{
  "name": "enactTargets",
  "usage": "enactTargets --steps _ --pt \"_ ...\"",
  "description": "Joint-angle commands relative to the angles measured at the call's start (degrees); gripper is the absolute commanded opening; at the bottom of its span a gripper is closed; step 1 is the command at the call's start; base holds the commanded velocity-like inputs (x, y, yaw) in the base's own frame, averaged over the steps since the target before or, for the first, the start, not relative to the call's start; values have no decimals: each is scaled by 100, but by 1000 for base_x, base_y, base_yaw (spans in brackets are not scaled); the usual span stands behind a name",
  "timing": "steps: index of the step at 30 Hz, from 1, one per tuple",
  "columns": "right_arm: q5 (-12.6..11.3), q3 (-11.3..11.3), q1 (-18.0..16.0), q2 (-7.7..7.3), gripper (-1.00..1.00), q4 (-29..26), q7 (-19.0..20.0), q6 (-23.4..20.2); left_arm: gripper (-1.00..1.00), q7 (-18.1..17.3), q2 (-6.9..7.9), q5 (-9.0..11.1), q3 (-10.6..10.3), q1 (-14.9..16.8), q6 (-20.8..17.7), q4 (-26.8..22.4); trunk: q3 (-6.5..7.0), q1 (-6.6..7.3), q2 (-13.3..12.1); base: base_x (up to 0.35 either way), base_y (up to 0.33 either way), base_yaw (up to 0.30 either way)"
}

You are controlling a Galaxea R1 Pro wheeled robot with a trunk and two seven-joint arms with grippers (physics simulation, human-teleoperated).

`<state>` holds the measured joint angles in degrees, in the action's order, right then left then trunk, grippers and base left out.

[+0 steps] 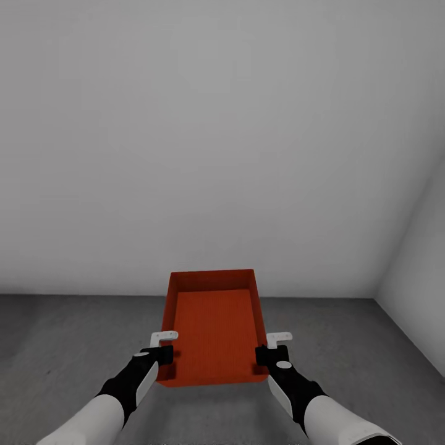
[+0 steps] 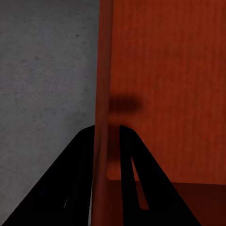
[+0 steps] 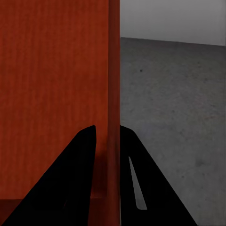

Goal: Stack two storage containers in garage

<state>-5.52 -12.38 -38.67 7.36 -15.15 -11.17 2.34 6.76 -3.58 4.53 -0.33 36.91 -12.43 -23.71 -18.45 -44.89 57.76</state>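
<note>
Here, container (image 1: 213, 330) edge-gripped, floor (image 1: 74, 334) open

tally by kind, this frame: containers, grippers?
Orange-red rectangular open storage container: 1, held over the dark grey concrete floor
Black robot grippers: 2, the left gripper and the right gripper, each clamped on a side wall of the container
Total: 3

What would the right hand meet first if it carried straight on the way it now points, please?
The right hand is clamped on the side wall of the orange-red container. Beyond the wall, its line seems to run over the concrete floor toward the grey wall, probably meeting floor first; depth is unclear.
</note>
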Motion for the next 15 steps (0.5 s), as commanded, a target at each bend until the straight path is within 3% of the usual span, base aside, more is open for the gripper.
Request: enactTargets --steps 1,15 --pt "-81 130 -9 -6 -100 21 -78 30 -100 62 94 -93 7 0 -41 -35 -16 0 5 0 0 0" --pt "-81 127 -9 -6 -100 21 -78 30 -100 62 106 -98 -2 0 -40 -56 -145 0 5 0 0 0"
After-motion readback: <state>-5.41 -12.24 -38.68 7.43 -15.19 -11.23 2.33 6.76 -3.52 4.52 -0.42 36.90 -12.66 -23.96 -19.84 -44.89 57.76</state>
